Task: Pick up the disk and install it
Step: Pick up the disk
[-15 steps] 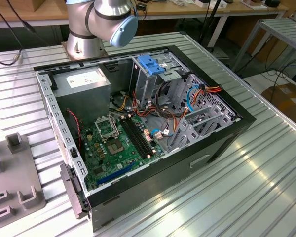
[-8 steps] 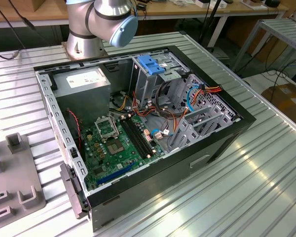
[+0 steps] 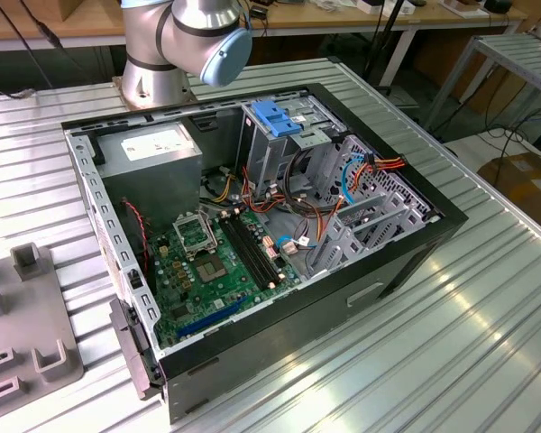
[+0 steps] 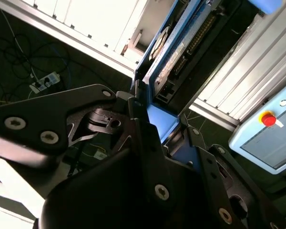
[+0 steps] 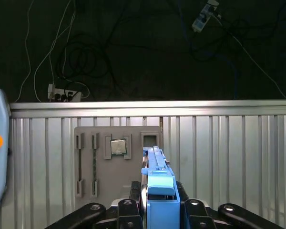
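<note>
Disk (image 5: 157, 167) edge-on in firm grasp of the hand (image 5: 160, 208), grey fixture plate (image 5: 90, 157) beyond.

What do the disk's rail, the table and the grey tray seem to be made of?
The rail on the disk: probably plastic; even bright blue, matte, with moulded steps.
The table: metal, likely aluminium; silver ribbed slats with a bright sheen.
The tray: matte flat grey with shaped pockets; plastic perhaps, but the look leaves it open.

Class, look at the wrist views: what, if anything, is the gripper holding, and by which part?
The disk, held edge-on by its blue-railed end, which sits clamped in the gripper.
</note>
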